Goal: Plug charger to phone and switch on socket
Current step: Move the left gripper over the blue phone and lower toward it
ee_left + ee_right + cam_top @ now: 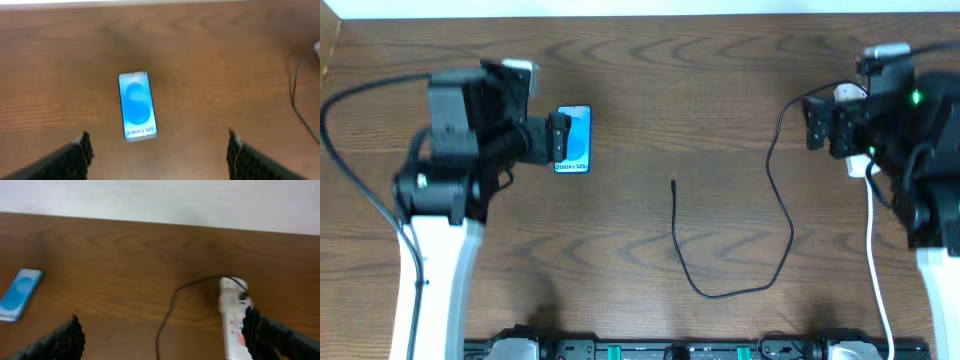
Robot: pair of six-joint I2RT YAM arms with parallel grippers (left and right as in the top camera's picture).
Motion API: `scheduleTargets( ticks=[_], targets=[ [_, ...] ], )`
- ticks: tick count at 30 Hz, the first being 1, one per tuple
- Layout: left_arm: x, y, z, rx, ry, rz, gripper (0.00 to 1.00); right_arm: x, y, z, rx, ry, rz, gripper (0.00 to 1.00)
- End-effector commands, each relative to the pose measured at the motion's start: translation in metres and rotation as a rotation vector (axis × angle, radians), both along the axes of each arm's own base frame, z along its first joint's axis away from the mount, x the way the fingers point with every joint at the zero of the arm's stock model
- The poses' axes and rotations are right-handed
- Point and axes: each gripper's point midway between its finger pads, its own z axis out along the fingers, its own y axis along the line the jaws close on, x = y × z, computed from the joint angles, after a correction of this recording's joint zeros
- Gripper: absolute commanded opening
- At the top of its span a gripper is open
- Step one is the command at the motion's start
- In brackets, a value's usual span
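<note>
The phone (pixel 573 139) lies flat at the back left, blue screen up; it also shows in the left wrist view (pixel 137 105) and the right wrist view (pixel 20 294). My left gripper (pixel 558 137) is open and empty, hovering at the phone's left edge (pixel 159 150). The charger cable (pixel 720 294) loops across the middle, its small tip (pixel 673 183) lying free on the table, apart from the phone. Its other end runs to the white socket (pixel 232 317), mostly hidden under my right arm in the overhead view (pixel 860 165). My right gripper (pixel 162 335) is open and empty above the socket's near end.
The socket's white lead (pixel 873 250) runs down the right side to the front edge. The wooden table (pixel 620 60) ends at a white wall at the back. Arm bases stand along the front edge.
</note>
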Motion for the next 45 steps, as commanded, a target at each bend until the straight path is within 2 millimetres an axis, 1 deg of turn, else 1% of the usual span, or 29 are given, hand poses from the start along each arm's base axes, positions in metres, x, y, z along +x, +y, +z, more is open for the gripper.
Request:
scheduleTargets(
  ticks=[1,3,4,5,10,15,19,20,22,27,32,35,37,41,45],
  targets=[
    [0.012,-0.004,0.013,-0.008,0.067,-0.013,0.87,0.009,0.017,0.015,0.057,0.029,0.093,0.99],
    [0.015,-0.003,0.014,-0.005,0.107,-0.009,0.87,0.013,0.022,0.016,0.062,0.064,0.124,0.99],
    [0.021,-0.004,0.012,-0.004,0.112,-0.010,0.87,0.017,0.023,0.017,0.049,0.090,0.140,0.99],
    [0.022,-0.004,0.010,-0.004,0.120,-0.009,0.87,0.020,0.023,0.017,0.040,0.098,0.147,0.99],
    [0.028,-0.005,0.001,-0.012,0.141,-0.007,0.87,0.034,0.024,0.020,0.026,0.069,0.158,0.99],
    [0.031,-0.005,0.001,-0.011,0.137,-0.007,0.87,0.036,0.025,0.023,0.029,0.057,0.162,0.99],
    [0.049,-0.005,0.003,-0.014,0.086,0.000,0.87,0.034,0.034,0.025,0.060,0.049,0.208,0.99],
    [0.054,-0.005,0.002,-0.020,0.083,0.011,0.87,0.034,0.035,0.026,0.060,0.048,0.216,0.99],
    [0.064,0.003,-0.005,-0.019,0.093,0.079,0.87,0.033,0.035,0.025,0.056,0.048,0.218,0.99],
    [0.082,0.018,-0.027,0.002,0.168,0.201,0.87,0.032,0.035,0.023,0.056,0.058,0.218,0.99],
    [0.101,0.017,-0.048,0.011,0.274,0.212,0.87,0.033,0.035,0.022,0.057,0.061,0.219,0.99],
    [0.110,0.017,-0.065,0.023,0.351,0.212,0.87,0.033,0.036,0.020,0.057,0.069,0.219,0.99],
    [0.112,0.017,-0.080,0.032,0.406,0.212,0.87,0.033,0.036,0.017,0.058,0.082,0.218,0.99],
    [0.110,0.016,-0.116,0.064,0.511,0.185,0.87,0.033,0.036,0.007,0.060,0.118,0.217,0.99],
    [0.109,0.015,-0.144,0.077,0.587,0.179,0.87,0.036,0.036,-0.004,0.063,0.160,0.216,0.97]
  ],
)
